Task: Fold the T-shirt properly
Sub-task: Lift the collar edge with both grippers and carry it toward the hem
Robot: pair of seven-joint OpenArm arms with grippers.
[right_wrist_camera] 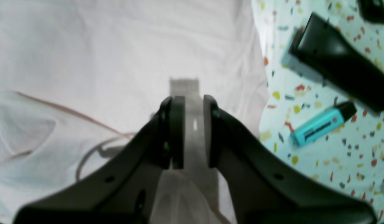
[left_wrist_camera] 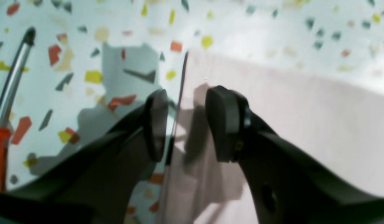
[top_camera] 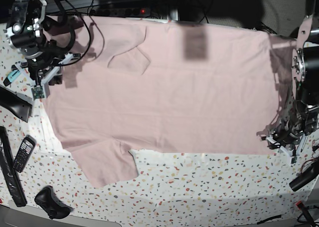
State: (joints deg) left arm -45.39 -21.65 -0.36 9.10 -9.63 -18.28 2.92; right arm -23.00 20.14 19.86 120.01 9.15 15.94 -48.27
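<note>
Lying flat on the terrazzo table [top_camera: 199, 187], T-shirt [top_camera: 169, 97] is spread, left gripper [left_wrist_camera: 185, 124] spread apart astride its edge, right gripper [right_wrist_camera: 189, 130] seen hovering empty above it.

T-shirt [top_camera: 169, 92]: soft matt pink cloth, lightly creased. Tabletop [top_camera: 209, 187]: smooth terrazzo-speckled finish. Screwdriver [left_wrist_camera: 11, 81]: shiny metal shaft, orange plastic handle. Highlighter [right_wrist_camera: 322, 124]: glossy turquoise plastic.
</note>
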